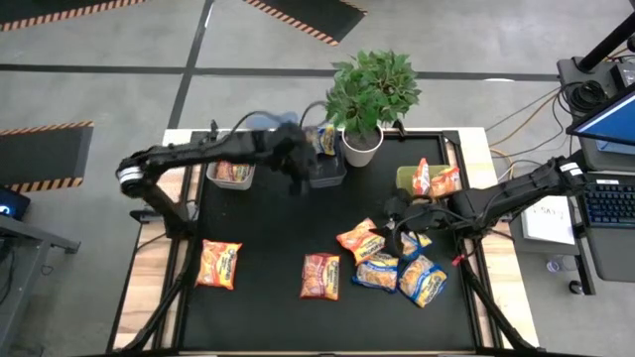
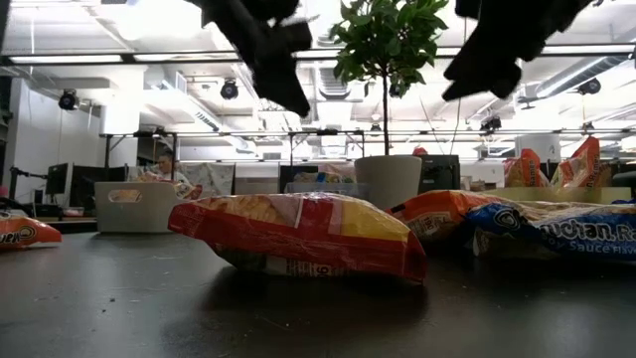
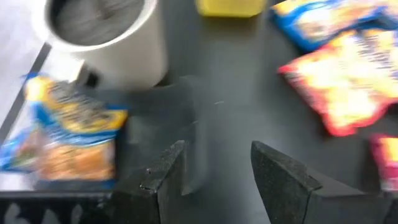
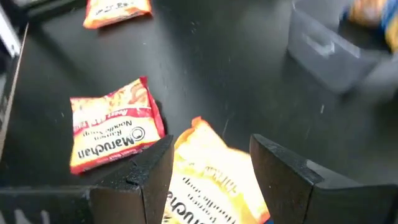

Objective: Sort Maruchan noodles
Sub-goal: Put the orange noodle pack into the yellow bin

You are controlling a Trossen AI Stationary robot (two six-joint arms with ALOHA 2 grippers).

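Near the front, 2 packets (image 1: 219, 264) (image 1: 320, 276) lie alone, unsorted. On the right, the right gripper (image 1: 397, 220) hovers open and empty over a pile of packets (image 1: 397, 260). Farther back, the left gripper (image 1: 297, 184), open and empty, hangs beside the dark bin (image 1: 326, 177) with 1 blue packet (image 1: 323, 140). The grey bin (image 1: 230, 174) and green bin (image 1: 417, 178) hold some too; how many is hidden.

the left wrist view is smeared, so the blue packet (image 3: 68, 134) leaning in the dark bin (image 3: 165, 115) shows no readable print.
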